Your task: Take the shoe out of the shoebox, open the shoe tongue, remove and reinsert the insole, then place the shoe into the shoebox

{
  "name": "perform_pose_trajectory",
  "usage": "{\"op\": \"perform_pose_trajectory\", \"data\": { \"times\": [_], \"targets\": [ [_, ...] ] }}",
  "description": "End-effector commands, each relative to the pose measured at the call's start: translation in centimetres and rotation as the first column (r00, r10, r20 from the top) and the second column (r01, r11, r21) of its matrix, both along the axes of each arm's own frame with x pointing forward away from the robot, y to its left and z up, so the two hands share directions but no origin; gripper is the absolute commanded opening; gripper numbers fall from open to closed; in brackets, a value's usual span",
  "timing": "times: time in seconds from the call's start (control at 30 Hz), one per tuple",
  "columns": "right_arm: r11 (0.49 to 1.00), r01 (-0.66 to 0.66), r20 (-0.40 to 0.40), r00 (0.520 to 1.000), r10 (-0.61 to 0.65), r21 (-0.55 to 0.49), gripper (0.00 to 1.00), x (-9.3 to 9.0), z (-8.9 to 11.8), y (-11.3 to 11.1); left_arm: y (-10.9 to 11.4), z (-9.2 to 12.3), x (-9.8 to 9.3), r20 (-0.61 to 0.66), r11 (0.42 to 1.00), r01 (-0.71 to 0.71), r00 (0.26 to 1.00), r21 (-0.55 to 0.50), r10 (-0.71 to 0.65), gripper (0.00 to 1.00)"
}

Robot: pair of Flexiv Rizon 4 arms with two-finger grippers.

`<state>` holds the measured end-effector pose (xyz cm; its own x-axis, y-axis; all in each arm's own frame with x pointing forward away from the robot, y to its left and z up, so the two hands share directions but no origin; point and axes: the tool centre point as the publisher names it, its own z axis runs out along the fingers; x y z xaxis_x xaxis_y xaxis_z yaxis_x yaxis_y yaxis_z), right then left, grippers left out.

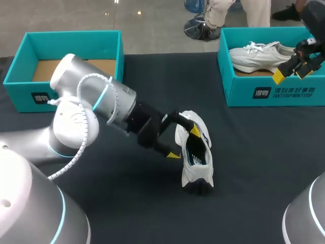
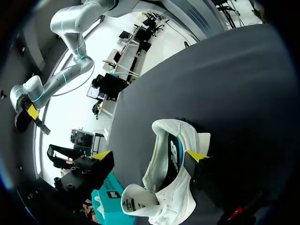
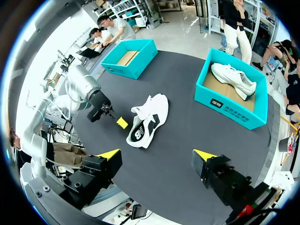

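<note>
The shoe stands on its sole near the middle of the dark worktop. It is white, with black inside. Its long way runs from near me to far from me, tipped a little. A dark end is nearest me and a white end is farther off. I cannot tell which end is the toe. The shoe's opening faces up.

The left jaws are released and spread wide. One finger is above the shoe's opening. The other finger is out in the air, apart from the shoe, so nothing is pinched.

Farther back, at the far right of the worktop, stands a blue-green shoebox. A second white shoe lies flat inside it. The right jaws hang over this box. They are released too, with nothing between them, well apart from the shoe on the worktop.

At the far left stands another blue-green shoebox with a brown floor.
</note>
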<state>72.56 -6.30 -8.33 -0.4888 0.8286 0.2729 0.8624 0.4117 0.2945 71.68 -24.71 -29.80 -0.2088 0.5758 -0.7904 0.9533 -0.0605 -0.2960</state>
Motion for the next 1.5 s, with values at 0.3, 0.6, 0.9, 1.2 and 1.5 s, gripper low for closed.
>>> {"op": "perform_pose_trajectory", "data": {
  "times": [0.3,0.6,0.9,1.2,1.5],
  "targets": [
    [1.000,-0.001,-0.006,1.000,0.001,-0.002,1.00,0.3,0.0,0.1,-0.6,0.2,-0.4,-0.232,0.889,0.202,0.966,0.411,-0.112,1.00],
    [1.000,-0.001,-0.006,1.000,0.001,-0.002,1.00,0.3,0.0,0.1,-0.4,0.3,-1.2,-0.240,0.826,0.200,0.967,0.527,-0.082,1.00],
    [1.000,-0.001,-0.006,1.000,0.001,-0.002,1.00,0.3,0.0,0.1,-0.4,0.3,-1.2,-0.240,0.826,0.200,0.967,0.527,-0.082,1.00],
    [1.000,-0.001,-0.006,1.000,0.001,-0.002,1.00,0.3,0.0,0.1,-0.5,0.1,-1.4,-0.142,0.800,0.141,0.987,0.584,-0.071,0.00],
    [1.000,-0.001,-0.006,1.000,0.001,-0.002,1.00,0.3,0.0,0.1,-1.0,-1.7,-1.4,-0.104,0.781,0.147,0.989,0.607,-0.105,0.00]
  ]
}}
